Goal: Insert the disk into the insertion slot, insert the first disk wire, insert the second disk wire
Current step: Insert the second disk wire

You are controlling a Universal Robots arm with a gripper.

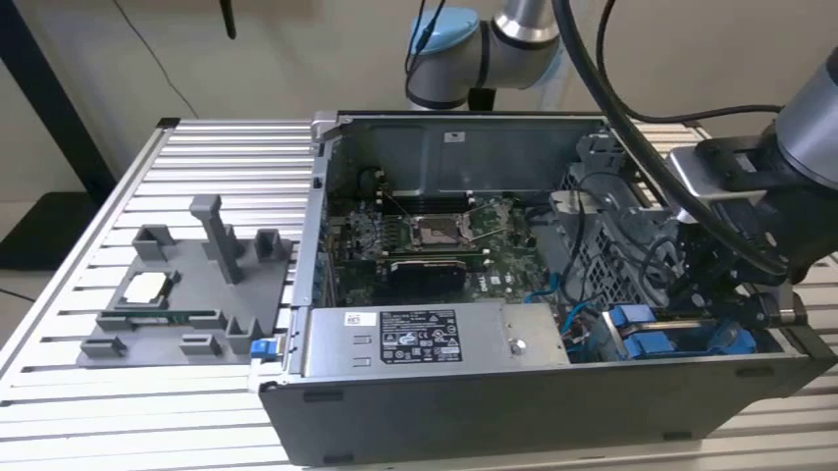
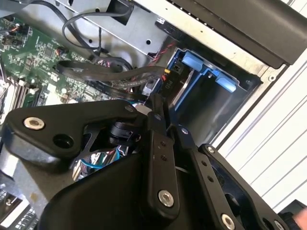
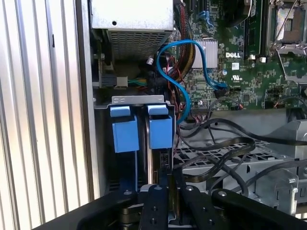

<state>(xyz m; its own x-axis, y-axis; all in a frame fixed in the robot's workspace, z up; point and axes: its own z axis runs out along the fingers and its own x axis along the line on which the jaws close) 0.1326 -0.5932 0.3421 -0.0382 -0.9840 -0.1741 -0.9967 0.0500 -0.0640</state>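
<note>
The disk [image 3: 160,129] stands in its blue carrier inside the drive bay of the open computer case [image 1: 433,422], in the slot nearer the motherboard. Its silver face [image 2: 184,91] shows behind the blue tab. My gripper [image 3: 168,184] reaches down into that bay, its fingers drawn together and shut. In the second wrist view my gripper [image 2: 157,103] ends right at a grey connector [image 2: 150,86] on a flat black disk wire [image 2: 120,76], beside a black connector [image 2: 169,86] at the disk's end. Whether a connector is pinched is hidden. From the exterior view my gripper [image 1: 713,314] hangs over the disk [image 1: 645,341].
A second blue carrier [image 3: 125,132] sits in the neighbouring slot. A blue cable [image 3: 184,91] loops from the motherboard [image 3: 249,72]. The grey power-supply box [image 1: 426,339] lies along the case front. A grey fixture tray [image 1: 183,285] rests on the slatted table [image 1: 223,147] at the exterior view's left.
</note>
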